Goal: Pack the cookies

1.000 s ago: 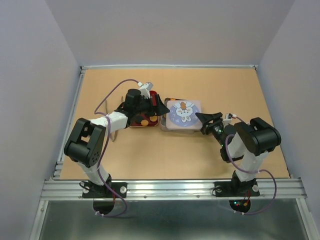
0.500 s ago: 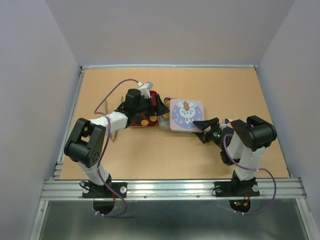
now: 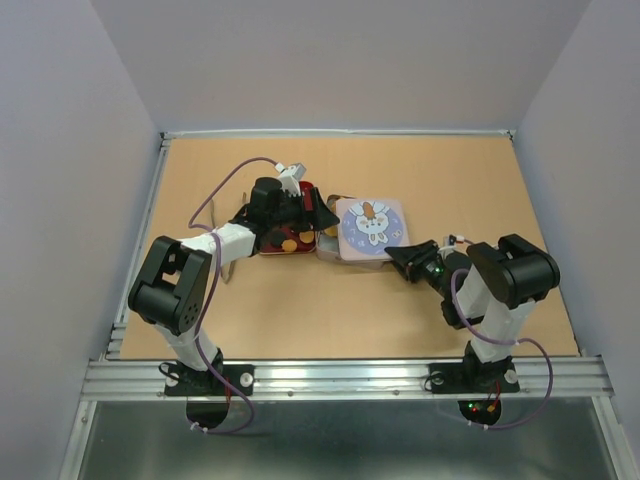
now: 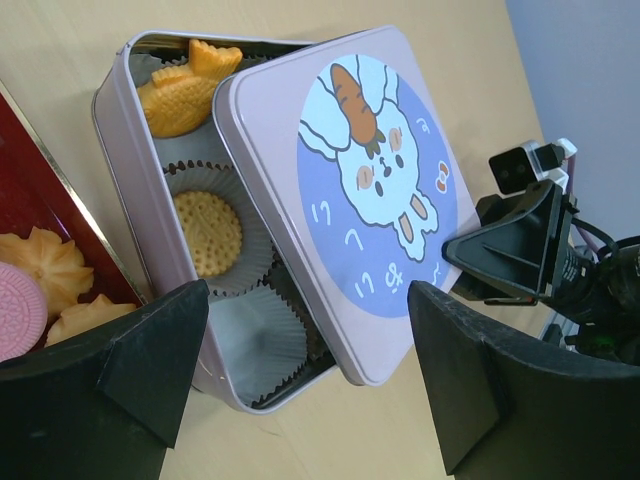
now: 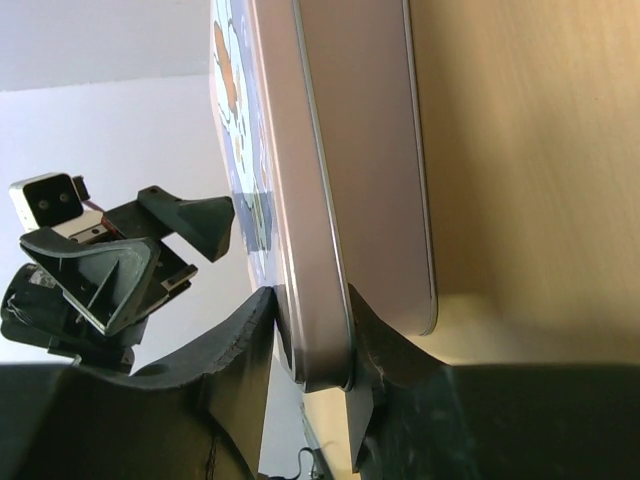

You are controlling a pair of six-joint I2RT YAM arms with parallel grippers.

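A pink tin (image 4: pixel 115 130) with paper cups holds a fish-shaped cookie (image 4: pixel 185 85) and a round yellow cookie (image 4: pixel 208 232). Its lid (image 4: pixel 370 190), printed with a rabbit, lies askew over the tin and leaves the left cups uncovered. More cookies (image 4: pixel 40 270), pale yellow and pink, lie in a red tray (image 3: pixel 272 251). My left gripper (image 4: pixel 315 375) is open and empty, hovering over the tin's left edge, beside the tray in the top view (image 3: pixel 312 213). My right gripper (image 5: pixel 315 340) is shut on the lid's (image 5: pixel 290 150) edge at its near right corner (image 3: pixel 395 255).
The tin (image 3: pixel 330 250) and red tray sit side by side in the middle of the wooden table (image 3: pixel 300 310). Grey walls enclose the table on three sides. A metal rail (image 3: pixel 340 375) runs along the near edge by the arm bases.
My right gripper swung from the tin's right side toward the lid's near right corner and closed on its edge. The lid shifted slightly. The left arm has not moved.
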